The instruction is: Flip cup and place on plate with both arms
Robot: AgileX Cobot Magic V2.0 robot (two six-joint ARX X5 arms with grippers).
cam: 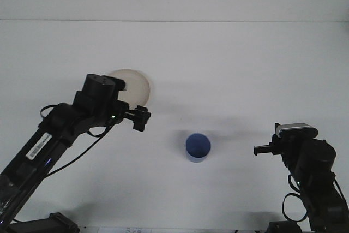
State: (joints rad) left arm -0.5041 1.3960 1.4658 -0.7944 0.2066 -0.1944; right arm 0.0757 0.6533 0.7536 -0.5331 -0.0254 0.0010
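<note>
Reaching rightward toward the blue cup (197, 147), which sits near-centre on the table (245, 69), the left gripper (143, 118) partly hides the far-left plate (137, 83); its grip is open. The right gripper (257, 149) waits, grip shut.

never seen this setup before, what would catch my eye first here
Probably the left arm, stretched out over the white table so that it covers part of the pale plate, its gripper pointing toward the middle. Next, the blue cup, standing alone near the centre with its opening up. The right gripper sits low at the right edge, away from the cup.
</note>
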